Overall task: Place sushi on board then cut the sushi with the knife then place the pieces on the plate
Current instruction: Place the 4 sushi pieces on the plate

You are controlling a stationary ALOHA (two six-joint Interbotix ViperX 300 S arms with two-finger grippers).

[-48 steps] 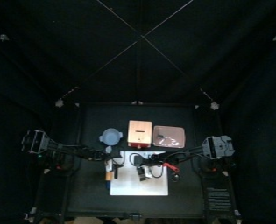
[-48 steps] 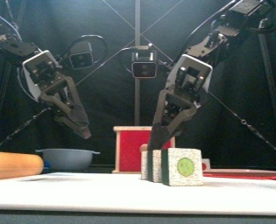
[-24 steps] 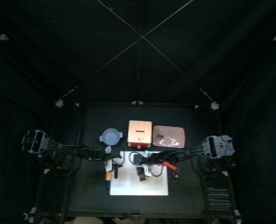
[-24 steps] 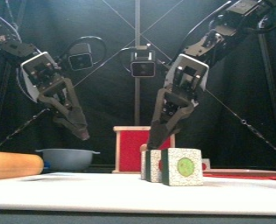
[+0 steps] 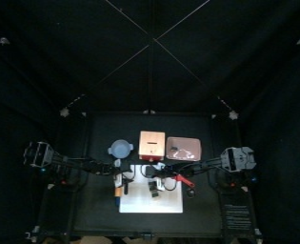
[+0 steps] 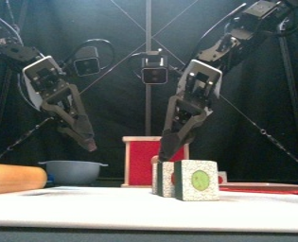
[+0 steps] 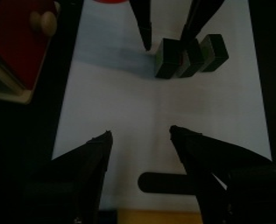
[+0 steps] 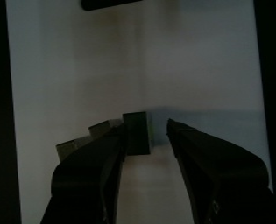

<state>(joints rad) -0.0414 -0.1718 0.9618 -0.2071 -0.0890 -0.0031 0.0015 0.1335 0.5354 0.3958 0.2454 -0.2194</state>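
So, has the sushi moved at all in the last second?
No. In the front view the sushi stands at the same spot in front of the red drawer front.

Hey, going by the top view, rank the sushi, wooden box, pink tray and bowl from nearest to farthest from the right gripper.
1. Sushi, directly under the right gripper.
2. Wooden box, behind it.
3. Pink tray, back right.
4. Bowl, back left.
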